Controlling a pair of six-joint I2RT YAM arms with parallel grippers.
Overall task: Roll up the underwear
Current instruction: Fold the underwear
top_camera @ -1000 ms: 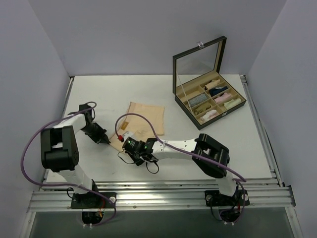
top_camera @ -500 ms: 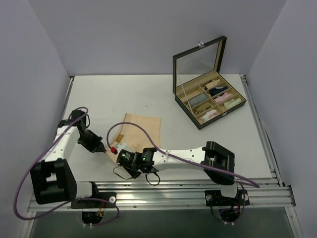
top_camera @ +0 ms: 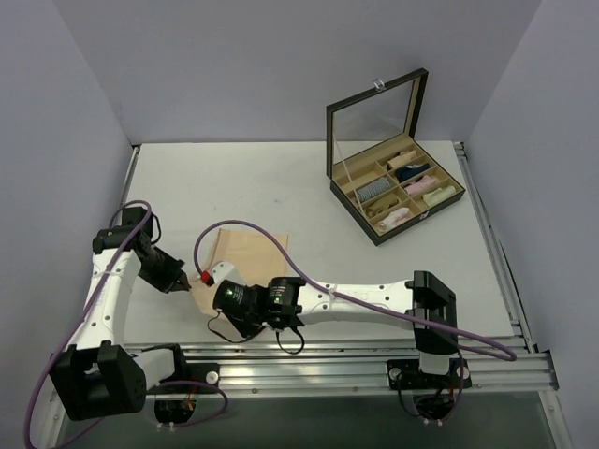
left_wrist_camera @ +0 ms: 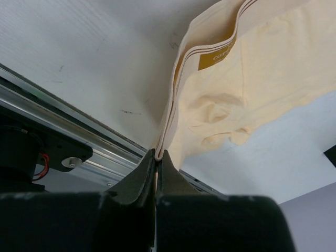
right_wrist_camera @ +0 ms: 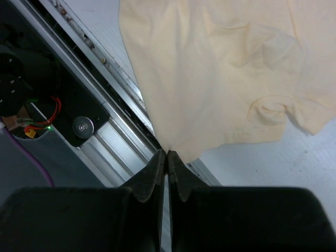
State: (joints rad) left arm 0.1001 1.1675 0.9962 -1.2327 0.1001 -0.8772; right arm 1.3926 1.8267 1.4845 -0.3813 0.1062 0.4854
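The underwear (top_camera: 248, 254) is a thin peach-beige cloth lying near the table's front left, partly lifted at its near side. My left gripper (top_camera: 184, 284) is shut on its banded waistband corner, which runs up from the tips in the left wrist view (left_wrist_camera: 157, 153); the underwear (left_wrist_camera: 252, 79) hangs away from there. My right gripper (top_camera: 217, 292) is shut on the cloth's near edge, seen in the right wrist view (right_wrist_camera: 168, 153), with the underwear (right_wrist_camera: 220, 68) spreading above the tips. In the top view the right wrist hides its fingertips.
An open dark box (top_camera: 348, 201) with compartments of cloth rolls stands at the back right, lid up. Metal rails (top_camera: 328, 360) run along the near table edge, right under both grippers. A purple cable (top_camera: 271, 232) arcs over the cloth.
Both grippers have drawn the underwear from the table's middle toward the near left edge. Both arms have stretched higher and further left.
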